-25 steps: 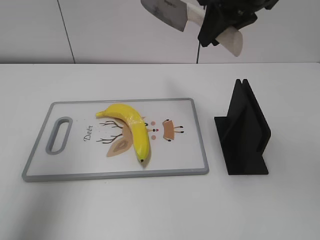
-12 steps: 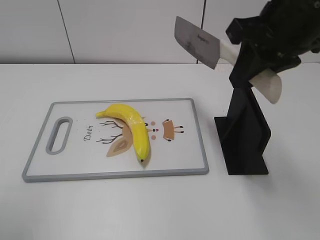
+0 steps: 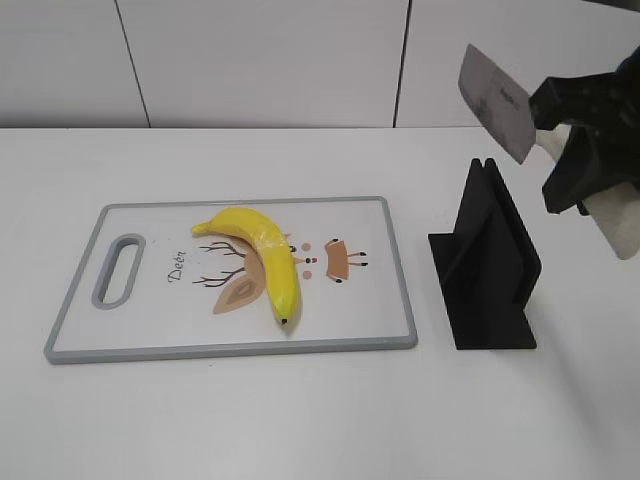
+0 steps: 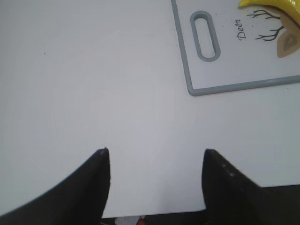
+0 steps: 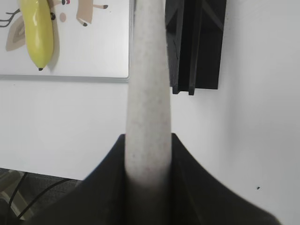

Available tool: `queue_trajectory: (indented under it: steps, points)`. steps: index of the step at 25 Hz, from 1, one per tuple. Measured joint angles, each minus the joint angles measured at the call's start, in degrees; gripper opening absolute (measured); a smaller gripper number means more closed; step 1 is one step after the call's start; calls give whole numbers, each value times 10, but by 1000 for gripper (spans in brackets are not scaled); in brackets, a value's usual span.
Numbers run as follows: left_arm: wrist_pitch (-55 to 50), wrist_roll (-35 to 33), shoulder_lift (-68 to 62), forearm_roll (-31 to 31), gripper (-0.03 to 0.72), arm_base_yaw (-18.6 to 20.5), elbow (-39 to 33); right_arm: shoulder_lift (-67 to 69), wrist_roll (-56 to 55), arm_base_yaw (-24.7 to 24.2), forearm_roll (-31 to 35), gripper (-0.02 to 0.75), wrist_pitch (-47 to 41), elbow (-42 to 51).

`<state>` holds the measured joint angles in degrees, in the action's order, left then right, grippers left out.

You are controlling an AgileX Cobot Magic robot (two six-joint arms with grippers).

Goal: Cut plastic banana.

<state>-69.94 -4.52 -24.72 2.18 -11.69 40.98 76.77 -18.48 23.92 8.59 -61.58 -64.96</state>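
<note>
The plastic banana lies whole on a white cutting board with a grey rim, its black tip toward the front. It also shows in the right wrist view, and its edge shows in the left wrist view. My right gripper is shut on the cream handle of a cleaver. The grey blade is held in the air above and right of a black knife stand. My left gripper is open and empty over bare table, left of the board's handle end.
The black stand sits on the white table just right of the board. The table's front edge lies just below the left gripper. A white wall stands behind the table.
My right gripper has carried the cleaver from above the board's far edge rightward and down, to above and right of the black stand. The banana and board have not moved.
</note>
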Motion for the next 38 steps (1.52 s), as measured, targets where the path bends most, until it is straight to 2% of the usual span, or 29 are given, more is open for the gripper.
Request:
queue_trajectory:
  steps: [8,13,23,38]
  points:
    - [0,0,170,-22,581,0,-88,-2,-49,0,-37,167,2,0]
    - [-2,0,247,-31,581,0,-103,-2,-64,0,-57,167,2,0]
    - [64,0,250,-32,581,0,-130,30,-57,0,-58,167,20,18]
    - [76,0,250,-33,581,0,-130,102,-33,0,-56,167,41,18]
